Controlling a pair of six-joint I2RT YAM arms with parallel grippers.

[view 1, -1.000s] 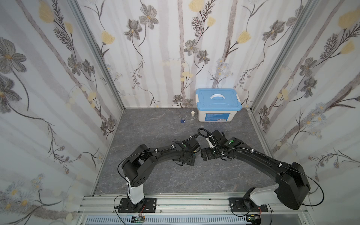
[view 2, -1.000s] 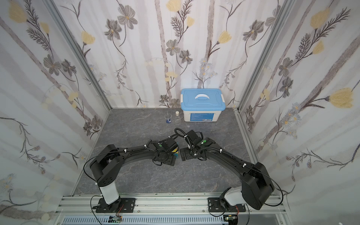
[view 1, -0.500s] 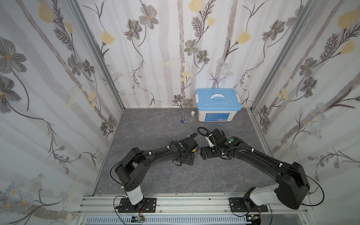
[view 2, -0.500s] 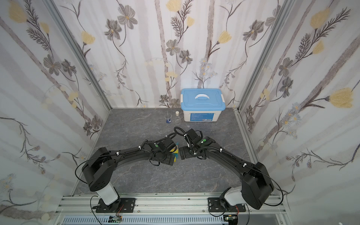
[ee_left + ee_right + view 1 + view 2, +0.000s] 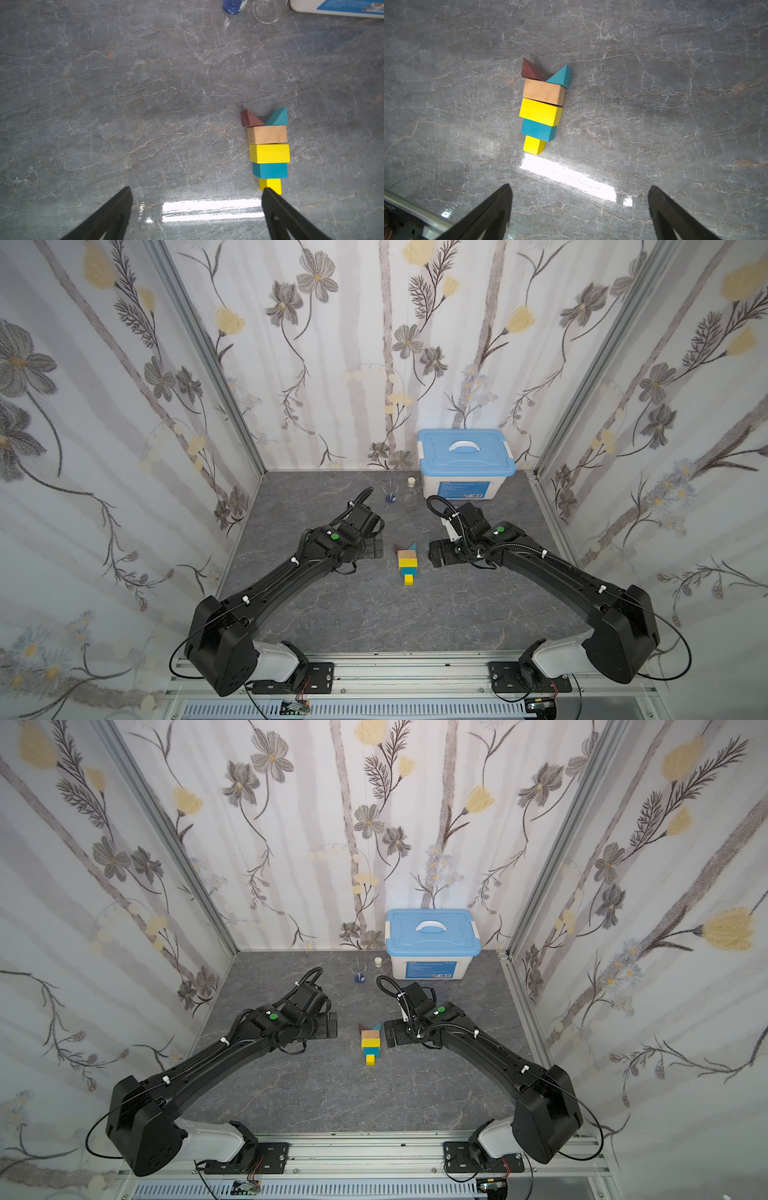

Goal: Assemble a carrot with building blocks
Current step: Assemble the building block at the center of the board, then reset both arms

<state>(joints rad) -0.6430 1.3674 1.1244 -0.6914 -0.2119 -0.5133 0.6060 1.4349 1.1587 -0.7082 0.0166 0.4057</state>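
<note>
The carrot (image 5: pixel 407 562) lies flat on the grey table (image 5: pixel 374 614) between the two arms, seen in both top views. From far to near it is made of a maroon triangle (image 5: pixel 248 120) and a teal triangle (image 5: pixel 278 118), a tan bar (image 5: pixel 267 134), a yellow bar (image 5: pixel 269 153), a teal bar (image 5: pixel 270 170) and a yellow cube (image 5: pixel 272 184). These building blocks touch one another. My left gripper (image 5: pixel 371 548) hangs open just left of the carrot (image 5: pixel 268 149), holding nothing. My right gripper (image 5: pixel 436 553) hangs open just right of the carrot (image 5: pixel 542 108), also holding nothing.
A blue-lidded white box (image 5: pixel 465 464) stands at the back right against the wall. A small glass beaker (image 5: pixel 390 494) with blue liquid and a corked glass flask (image 5: pixel 411 491) stand left of it. Flowered walls close three sides.
My left gripper has opened wider and drawn back to the left, off the blocks, so the whole carrot now shows. The right arm has barely moved.
</note>
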